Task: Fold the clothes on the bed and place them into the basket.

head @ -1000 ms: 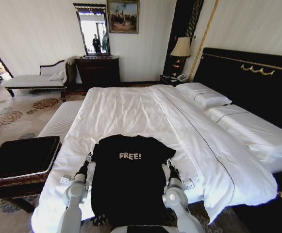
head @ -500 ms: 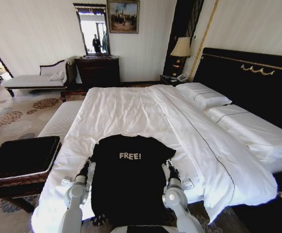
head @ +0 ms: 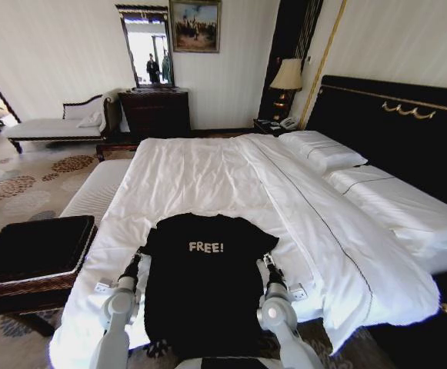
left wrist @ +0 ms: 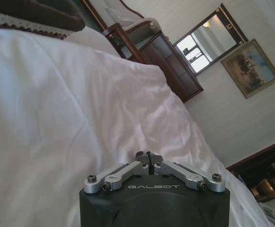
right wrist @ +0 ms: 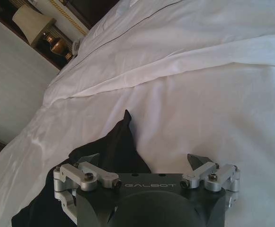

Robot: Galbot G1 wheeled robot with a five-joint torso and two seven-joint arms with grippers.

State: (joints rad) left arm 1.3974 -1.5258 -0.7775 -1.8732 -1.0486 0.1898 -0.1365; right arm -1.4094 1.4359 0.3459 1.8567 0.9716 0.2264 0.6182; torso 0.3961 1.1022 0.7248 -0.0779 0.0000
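lying flat at the near side of the bed (head: 208,169), collar away from the robot, the black t-shirt (head: 204,284) runs lengthwise between the left gripper (head: 136,259), fingers clenched on nothing, and the right gripper (head: 268,263), fingers released at its sleeve.

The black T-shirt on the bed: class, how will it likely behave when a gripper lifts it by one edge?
The black T-shirt would probably drape and sag, since it lies flat and limp with its hem hanging over the bed edge. It looks thin, so likely light. It may slide on the smooth white sheet.
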